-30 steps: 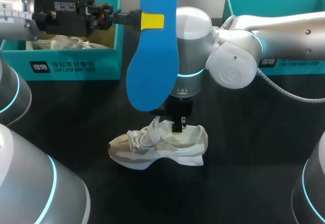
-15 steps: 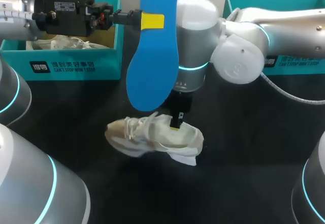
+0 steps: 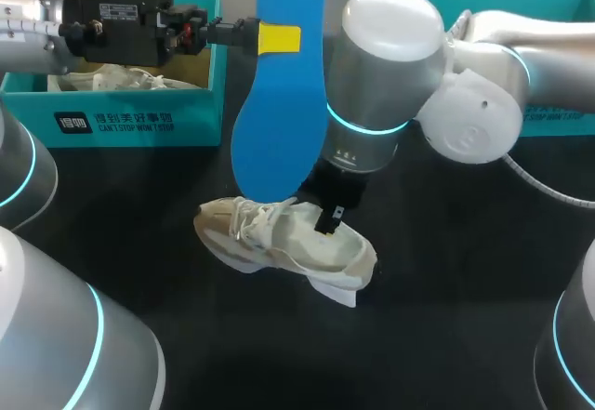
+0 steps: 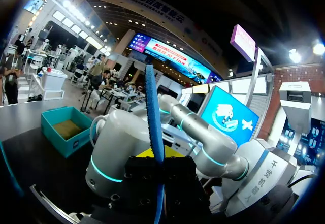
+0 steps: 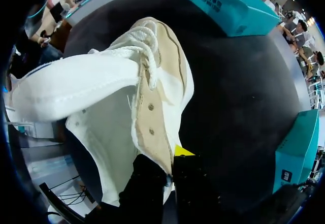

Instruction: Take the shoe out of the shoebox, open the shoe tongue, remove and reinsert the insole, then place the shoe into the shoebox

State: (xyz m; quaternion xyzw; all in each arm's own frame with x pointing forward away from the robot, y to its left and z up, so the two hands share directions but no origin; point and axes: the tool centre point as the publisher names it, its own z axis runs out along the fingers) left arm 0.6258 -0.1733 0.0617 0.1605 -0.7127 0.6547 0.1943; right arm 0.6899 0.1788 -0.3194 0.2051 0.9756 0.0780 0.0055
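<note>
pinching blue insole point(image 3: 274, 140) upright in left end effector point(image 3: 277, 37), its lower end just above the beige-white shoe point(image 3: 279, 243); clamping right end effector point(image 3: 327, 217) on the collar edge, shoe tilted over dark worktop point(image 3: 446, 317), apart from teal shoebox point(image 3: 139, 117) behind

Shoe point(image 3: 284, 247) over mid-counter point(image 3: 446, 336), toe to the left, heel to the right, tilted. Right pincer point(image 3: 327, 217) comes down from behind onto the shoe's side wall near the heel, one finger inside, one outside, both touching. Insole point(image 3: 279, 85) hangs upright, its lower end just above the laces, clamped high up by left pincer point(image 3: 277, 38) entering from the left. Shoebox point(image 3: 112, 117) far back left; second box point(image 3: 558, 122) far back right, both well apart from the shoe.
</note>
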